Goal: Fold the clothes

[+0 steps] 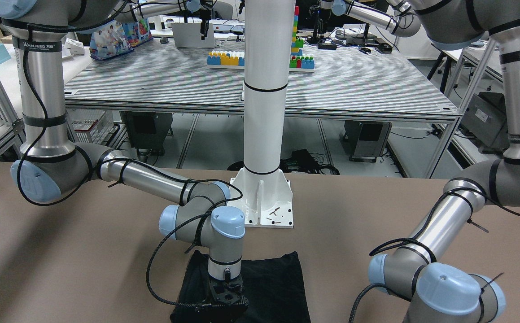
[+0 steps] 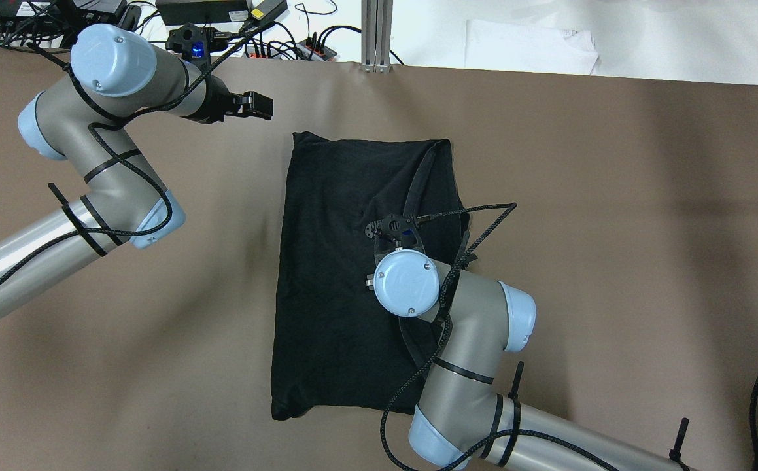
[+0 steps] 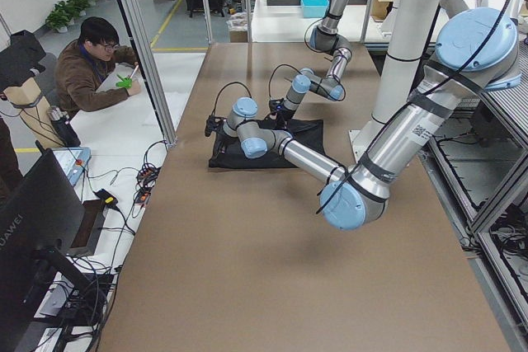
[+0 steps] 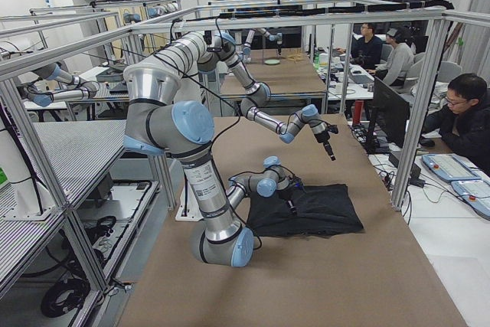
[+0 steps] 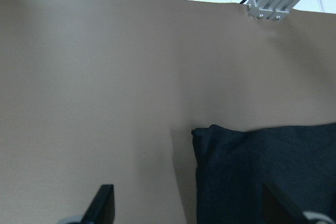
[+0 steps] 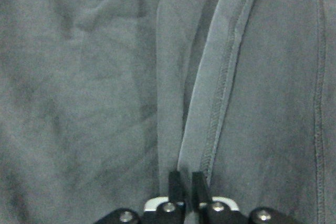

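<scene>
The soft black garment [image 2: 333,261] lies roughly rectangular, its hems stitched. The right gripper [image 6: 185,182], nearly closed over its right half, seems to pinch a hemmed fold. The left gripper [image 2: 262,106] gapes empty off its far-left corner.

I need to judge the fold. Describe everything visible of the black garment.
The black garment is plain, soft, matte fabric with stitched hems. It lies flat on the brown table as a rough rectangle, long side running away from the robot. A hemmed flap slants from its far right corner inward over the top layer, with light wrinkles beside it. The right gripper is down on it, fingers together where that hem ends, seemingly pinching it. The left gripper hangs open off the far left corner, not touching.
</scene>
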`<state>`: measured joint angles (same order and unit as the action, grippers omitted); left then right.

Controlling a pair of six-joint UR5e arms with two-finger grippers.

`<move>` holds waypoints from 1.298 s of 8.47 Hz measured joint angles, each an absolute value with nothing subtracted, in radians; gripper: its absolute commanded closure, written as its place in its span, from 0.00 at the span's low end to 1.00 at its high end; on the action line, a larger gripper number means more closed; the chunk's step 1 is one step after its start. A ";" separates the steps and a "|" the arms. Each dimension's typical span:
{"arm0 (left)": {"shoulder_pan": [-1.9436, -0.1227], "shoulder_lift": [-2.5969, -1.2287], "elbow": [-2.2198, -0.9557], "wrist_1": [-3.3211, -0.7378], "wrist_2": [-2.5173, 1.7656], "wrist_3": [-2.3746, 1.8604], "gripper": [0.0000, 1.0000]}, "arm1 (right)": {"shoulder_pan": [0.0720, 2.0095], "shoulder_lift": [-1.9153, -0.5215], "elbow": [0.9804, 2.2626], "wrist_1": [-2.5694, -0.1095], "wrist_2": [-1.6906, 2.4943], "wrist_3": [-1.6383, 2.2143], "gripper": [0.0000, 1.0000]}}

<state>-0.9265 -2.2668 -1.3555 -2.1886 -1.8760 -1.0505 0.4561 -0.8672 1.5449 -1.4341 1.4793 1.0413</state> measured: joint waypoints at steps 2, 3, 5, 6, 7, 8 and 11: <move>-0.925 -2.266 -1.355 -2.189 -1.875 -1.050 0.00 | 0.456 -0.868 1.546 -1.434 1.480 1.043 1.00; -0.925 -2.265 -1.355 -2.189 -1.875 -1.049 0.00 | 0.456 -0.869 1.550 -1.434 1.481 1.043 1.00; -0.925 -2.265 -1.354 -2.189 -1.874 -1.049 0.00 | 0.457 -0.894 1.593 -1.433 1.486 1.041 1.00; -0.925 -2.265 -1.354 -2.189 -1.874 -1.049 0.00 | 0.459 -0.915 1.622 -1.433 1.488 1.040 1.00; -0.925 -2.264 -1.354 -2.189 -1.873 -1.050 0.00 | 0.463 -0.929 1.637 -1.430 1.489 1.039 1.00; -0.925 -2.263 -1.354 -2.189 -1.872 -1.050 0.00 | 0.465 -0.940 1.645 -1.424 1.489 1.038 1.00; -0.924 -2.257 -1.353 -2.190 -1.872 -1.048 0.00 | 0.470 -0.954 1.650 -1.415 1.489 1.037 0.87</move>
<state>-0.9239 -2.2569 -1.3528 -2.1898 -1.8715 -1.0482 0.4696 -0.9544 1.6498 -1.4151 1.4895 1.0370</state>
